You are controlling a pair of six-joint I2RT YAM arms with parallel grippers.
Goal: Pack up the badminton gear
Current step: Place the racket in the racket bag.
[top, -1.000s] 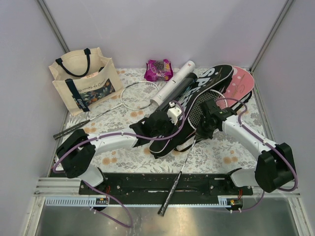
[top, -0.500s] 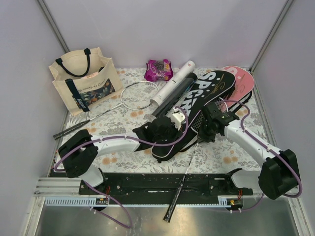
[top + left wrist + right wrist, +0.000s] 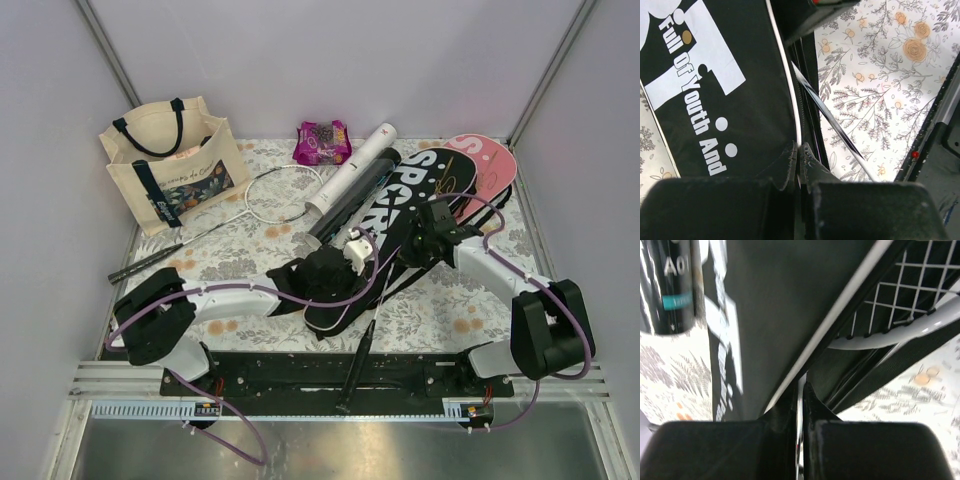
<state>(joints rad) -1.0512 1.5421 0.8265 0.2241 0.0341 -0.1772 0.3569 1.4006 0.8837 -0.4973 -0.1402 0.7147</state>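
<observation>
Since a second ago the black cover [image 3: 400, 200] has swung round on the floral tabletop [image 3: 450, 310]. Its white SPORT lettering now faces up, and it hides most of the head of the racket [image 3: 358, 365] inside it. That racket's handle has drawn in and now pokes from the cover's near end across the arms' base plate. The pink cover [image 3: 492, 160] lies partly under the black cover's far right edge, with more of it showing than before. A second racket [image 3: 283, 193] lies loose, well to the left of the black cover. A white tube [image 3: 350, 170] and a black tube [image 3: 345, 200] lie side by side against the cover's left flank. The left hand [image 3: 335, 268] is closed tight on the black cover's piped edge near its narrow end. The right hand [image 3: 425, 240] is pinched shut on the shaft of the racket inside the cover farther up, where the right wrist view shows strings inside the open seam. The cover looks light, limp and rather slick, so it will likely sag and slide unless held at two spots. That stiffer piped edge beside the zip seems the surest place to grip it. The racket looks light and rigid, but its shaft is thin and its strings delicate, so the handle is probably the best place to take it.
</observation>
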